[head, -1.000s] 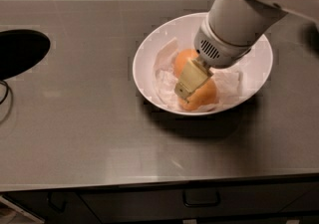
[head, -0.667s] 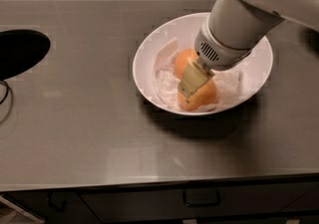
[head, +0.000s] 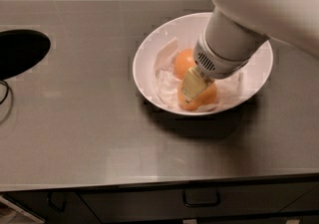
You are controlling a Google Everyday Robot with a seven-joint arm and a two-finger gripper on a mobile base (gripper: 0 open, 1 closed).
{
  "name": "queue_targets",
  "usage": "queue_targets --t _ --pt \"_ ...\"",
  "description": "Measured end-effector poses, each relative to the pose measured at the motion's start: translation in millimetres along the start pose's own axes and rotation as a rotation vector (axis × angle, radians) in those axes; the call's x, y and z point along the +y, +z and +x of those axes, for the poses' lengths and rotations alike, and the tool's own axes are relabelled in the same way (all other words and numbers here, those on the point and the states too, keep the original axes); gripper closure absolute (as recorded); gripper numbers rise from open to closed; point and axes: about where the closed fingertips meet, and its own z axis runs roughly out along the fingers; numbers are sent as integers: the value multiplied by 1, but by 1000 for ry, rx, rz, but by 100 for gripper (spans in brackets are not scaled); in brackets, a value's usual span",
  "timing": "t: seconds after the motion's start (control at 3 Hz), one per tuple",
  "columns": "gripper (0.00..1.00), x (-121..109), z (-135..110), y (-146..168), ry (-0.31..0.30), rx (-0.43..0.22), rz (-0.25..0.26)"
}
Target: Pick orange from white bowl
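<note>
On the steel counter [head: 99, 118], the white bowl [head: 142, 56] holds a smooth orange [head: 209, 96] beneath the pincer [head: 193, 84], grip unclear.

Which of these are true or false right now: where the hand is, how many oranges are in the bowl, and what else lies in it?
The hand is down inside the white bowl. True.
The bowl holds a single orange. False: it holds two, a front orange and a back orange.
The hand is at the back orange. False: it is at the front orange.
Crumpled white paper lies in the bowl with the fruit. True.
</note>
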Motion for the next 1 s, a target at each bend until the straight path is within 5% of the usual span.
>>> queue_targets --t 1.0 --pt "44 4 2 16 -3 18 -10"
